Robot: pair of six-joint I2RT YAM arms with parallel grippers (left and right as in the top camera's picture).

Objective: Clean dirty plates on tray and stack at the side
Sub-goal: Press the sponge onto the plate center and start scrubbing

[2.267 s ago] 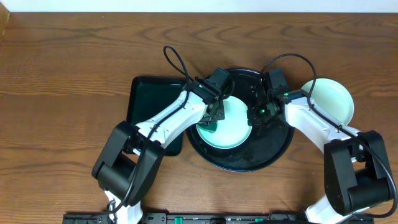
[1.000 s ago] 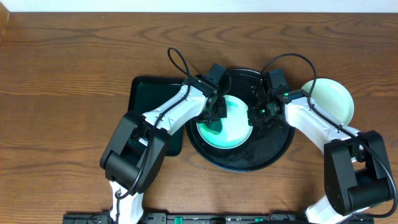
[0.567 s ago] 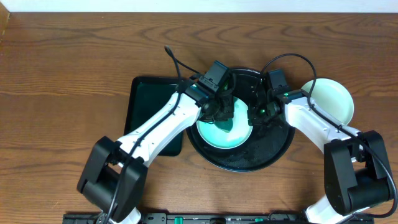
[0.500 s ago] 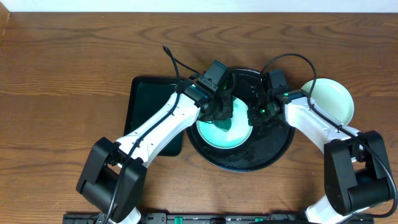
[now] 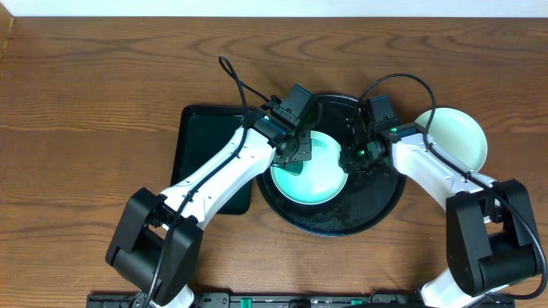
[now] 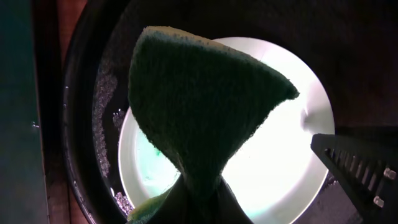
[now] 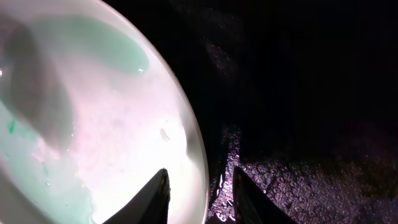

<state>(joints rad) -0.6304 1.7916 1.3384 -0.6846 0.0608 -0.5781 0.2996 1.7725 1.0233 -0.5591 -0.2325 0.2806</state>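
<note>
Left claw (image 5: 296,154) was clamped on a dark green scouring sponge (image 6: 199,112), held over the pale mint glossy round plate (image 5: 324,175) for wiping. Right claw (image 7: 199,196) stood parted astride that plate's right rim, I judged to steady it on the round black glossy tray (image 5: 377,210).

We see glossy round black tray (image 5: 330,224), wet-speckled | small round glazed plate (image 5: 321,175) white fading to mint, green smears | coarse sponge (image 6: 199,106) seemingly dark green | wooden table (image 5: 103,77) brown, grained

plate (image 5: 325,178) on tray (image 5: 342,221) | left tool (image 5: 296,154) over plate | second plate (image 5: 458,137) right of tray
</note>
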